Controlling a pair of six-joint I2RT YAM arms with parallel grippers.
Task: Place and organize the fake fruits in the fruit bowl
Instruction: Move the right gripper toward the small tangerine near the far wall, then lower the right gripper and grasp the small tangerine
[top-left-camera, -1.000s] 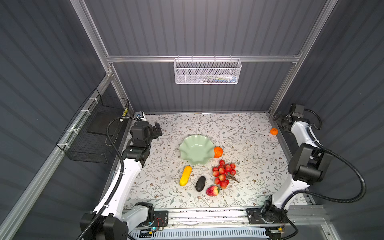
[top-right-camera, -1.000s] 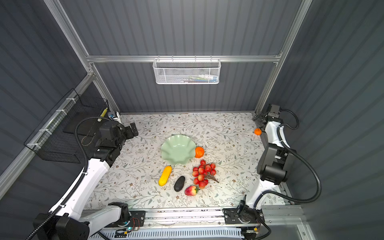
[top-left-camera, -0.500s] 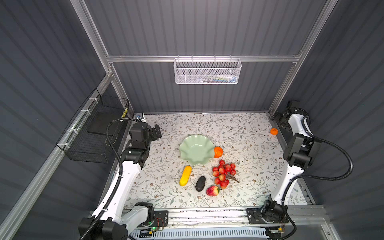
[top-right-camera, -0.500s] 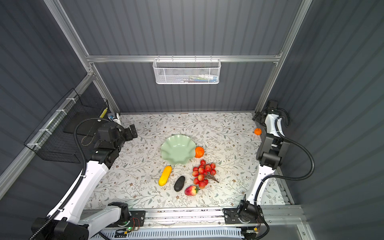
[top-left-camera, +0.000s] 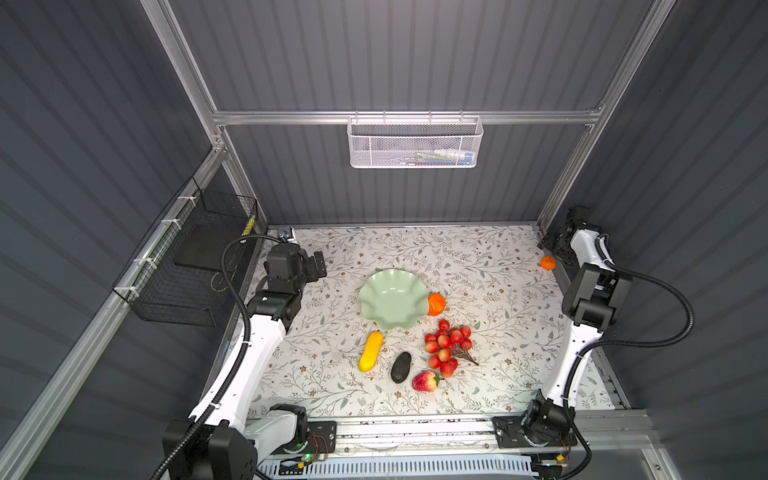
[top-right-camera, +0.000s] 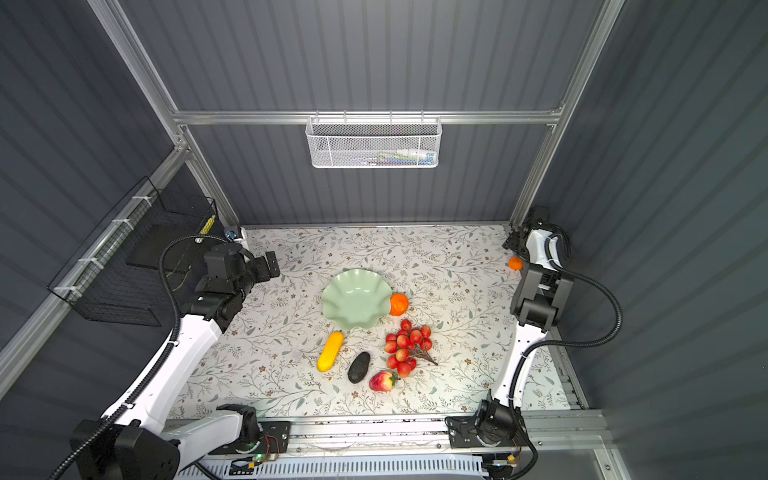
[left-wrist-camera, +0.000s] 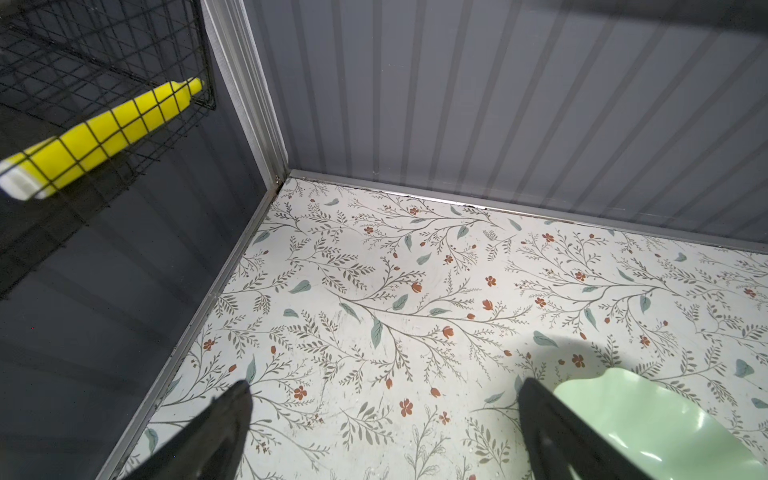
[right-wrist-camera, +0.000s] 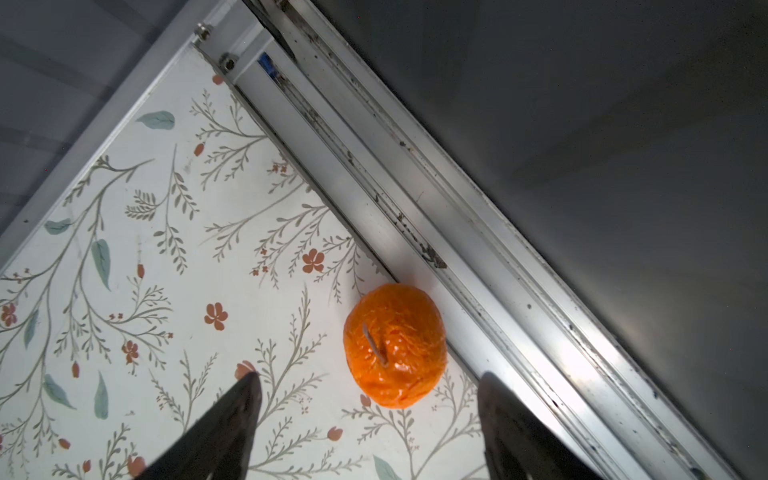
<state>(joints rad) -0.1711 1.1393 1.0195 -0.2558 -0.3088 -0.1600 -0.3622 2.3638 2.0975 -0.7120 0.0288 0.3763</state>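
Beside the table (right-wrist-camera: 166, 311) rail (right-wrist-camera: 415, 208), right pincer (right-wrist-camera: 368, 380) nears stray small orange (right-wrist-camera: 395, 345), jaws apart, not gripping, to fetch it; left pincer (left-wrist-camera: 384, 383) wide, empty.

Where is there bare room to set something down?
Bare: the strip between the fruit bowl and the rear wall, and the stretch between the larger orange and the small orange. Crowded: in front of the bowl, where long yellow fruit, avocado, strawberry and red bunch cluster.

Six fruits (top-left-camera: 370, 351), one bowl (top-left-camera: 390, 299), two baskets (top-left-camera: 415, 143).
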